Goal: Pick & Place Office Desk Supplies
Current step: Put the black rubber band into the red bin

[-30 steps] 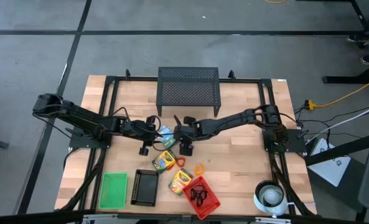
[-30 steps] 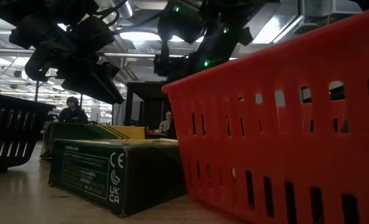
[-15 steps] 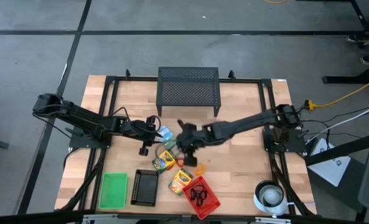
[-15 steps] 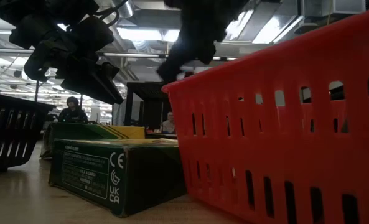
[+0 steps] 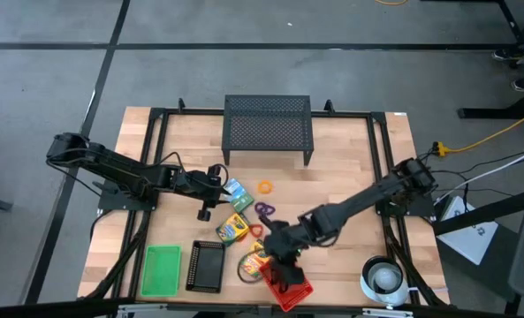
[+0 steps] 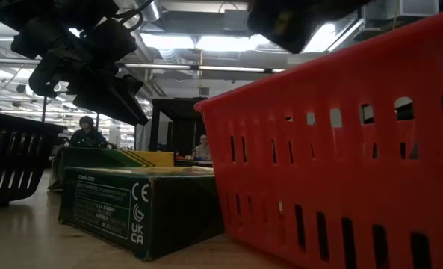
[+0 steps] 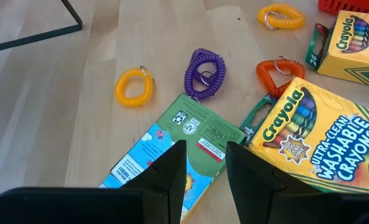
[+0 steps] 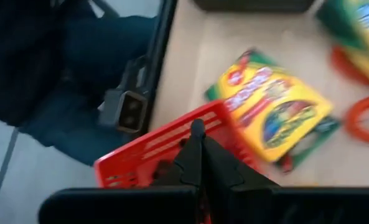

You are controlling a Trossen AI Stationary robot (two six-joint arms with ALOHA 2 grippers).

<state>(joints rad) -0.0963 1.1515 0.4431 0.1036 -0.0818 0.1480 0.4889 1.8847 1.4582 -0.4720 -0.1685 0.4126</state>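
Observation:
My left gripper (image 7: 206, 180) hangs open above a blue-and-green box (image 7: 172, 149), left of the table's middle (image 5: 213, 190), its fingers clear of the box. Two yellow-and-green crayon boxes (image 5: 232, 228) (image 5: 254, 261) lie flat. Around them lie a yellow ring (image 7: 133, 87), a purple ring (image 7: 204, 71) and an orange ring (image 7: 277, 71). My right gripper (image 8: 198, 155) is shut and hangs over the red basket (image 5: 288, 281) near the table's front edge. I see nothing between its fingers. Black clips (image 5: 284, 278) lie in that basket.
A large black mesh stand (image 5: 268, 128) stands at the far middle. A green basket (image 5: 162, 269) and a black basket (image 5: 205, 267) sit at the near left. A white roll (image 5: 384, 278) sits at the near right. Bare wood lies right of the mesh stand.
My right gripper has swung from the table's middle toward the near edge, rising and turning. It now hangs over the red basket, shut throughout. Its leaving uncovers the yellow and purple rings in the high view.

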